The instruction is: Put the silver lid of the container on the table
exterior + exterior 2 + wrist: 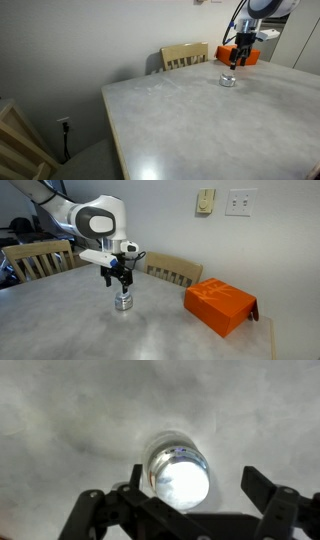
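Observation:
The container point(124, 304) is a small round silver tin standing upright on the pale marbled table point(70, 320). It also shows in an exterior view point(229, 80). In the wrist view the silver lid point(182, 482) sits on the tin as a bright disc, and the tin's wall point(160, 455) shows at its upper left. My gripper point(121, 281) hangs directly above the tin, fingers pointing down. In the wrist view the gripper point(195, 478) is open, one finger on each side of the tin, which sits closer to the left finger. Nothing is held.
An orange rectangular box point(219, 304) lies on the table beside the tin; it also shows behind the gripper in an exterior view point(240, 53). Wooden chairs point(170, 270) point(185, 56) stand at the table's edges. A wall stands behind.

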Motion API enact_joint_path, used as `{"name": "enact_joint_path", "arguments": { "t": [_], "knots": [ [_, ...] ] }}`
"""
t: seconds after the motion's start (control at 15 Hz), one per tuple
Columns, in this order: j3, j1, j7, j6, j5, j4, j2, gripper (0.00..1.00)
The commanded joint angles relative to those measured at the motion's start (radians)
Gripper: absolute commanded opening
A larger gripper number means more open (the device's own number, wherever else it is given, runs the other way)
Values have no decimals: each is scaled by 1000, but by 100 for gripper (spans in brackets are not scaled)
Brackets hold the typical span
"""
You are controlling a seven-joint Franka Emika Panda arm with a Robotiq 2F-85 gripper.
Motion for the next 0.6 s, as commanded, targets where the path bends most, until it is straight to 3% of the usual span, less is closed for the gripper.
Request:
{"name": "enact_joint_path", "arguments": {
  "t": [0.0, 0.53],
  "knots": [
    [-4, 6, -9, -88, -15, 124, 105, 100],
    [-2, 11, -13, -155, -21, 296, 243, 100]
  ]
}}
